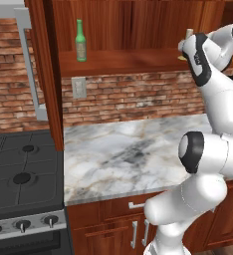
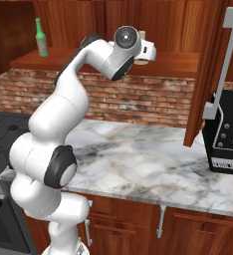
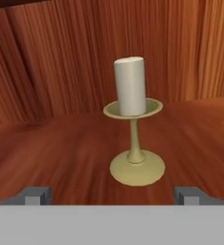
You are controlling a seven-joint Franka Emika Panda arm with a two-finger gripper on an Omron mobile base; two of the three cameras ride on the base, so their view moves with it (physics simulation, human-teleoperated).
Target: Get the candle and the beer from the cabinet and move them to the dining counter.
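Note:
The candle (image 3: pixel 130 86), short and cream-white on a brass-yellow candlestick with a saucer base, stands upright on the cabinet shelf (image 3: pixel 47 153). It is straight ahead of my open gripper (image 3: pixel 114 195) and a little beyond the fingertips (image 3: pixel 35 195), with nothing between them. In the right base view my hand (image 2: pixel 147 50) reaches into the open cabinet (image 2: pixel 168 62) and covers most of the candle. The beer (image 1: pixel 80 42), a slim green bottle, stands upright at the shelf's left end, far from the hand. The dining counter is out of view.
The cabinet doors (image 1: pixel 49 74) (image 2: pixel 208 69) hang open on both sides with long silver handles. Below lies a marble worktop (image 1: pixel 128 154) backed by red brick. A black stove (image 1: pixel 19 174) sits left, a dark appliance (image 2: pixel 228 139) right.

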